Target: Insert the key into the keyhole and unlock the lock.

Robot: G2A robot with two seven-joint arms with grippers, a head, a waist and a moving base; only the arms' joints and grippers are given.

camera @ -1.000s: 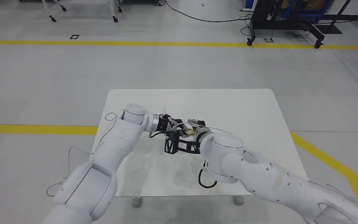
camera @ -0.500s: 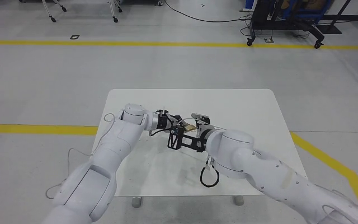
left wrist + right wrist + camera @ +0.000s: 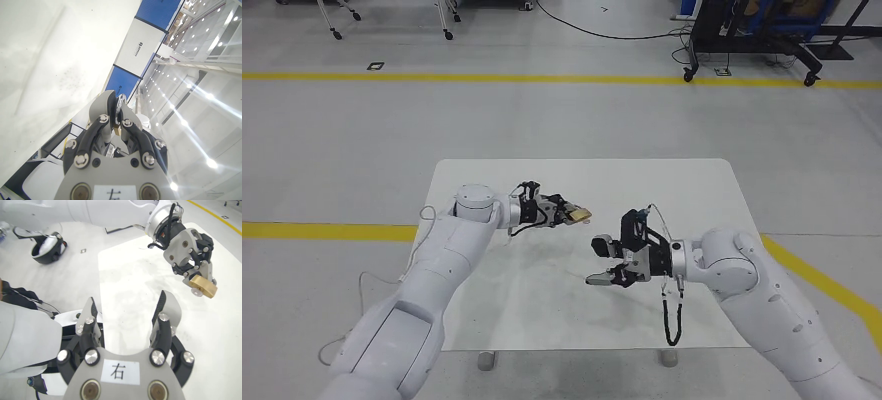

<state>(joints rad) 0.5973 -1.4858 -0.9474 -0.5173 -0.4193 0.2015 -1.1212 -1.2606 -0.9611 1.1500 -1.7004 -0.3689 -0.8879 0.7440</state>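
1. Brass lock (image 3: 205, 286) hangs above the table (image 3: 692, 185), its shackle clamped in your left gripper (image 3: 117, 108).
2. Your right gripper (image 3: 127, 297) gapes empty, apart from the lock; the key (image 3: 196, 291) juts from the lock toward it.

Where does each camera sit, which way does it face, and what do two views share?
Top view: above the arms, looking down at the white rectangular table; both arms show.
Left wrist view: left wrist, looking along the left pincer toward blue-and-white wall panels.
Right wrist view: right wrist, looking across the table past the open right pincer.
Shared: all three show the brass padlock in the left pincer.
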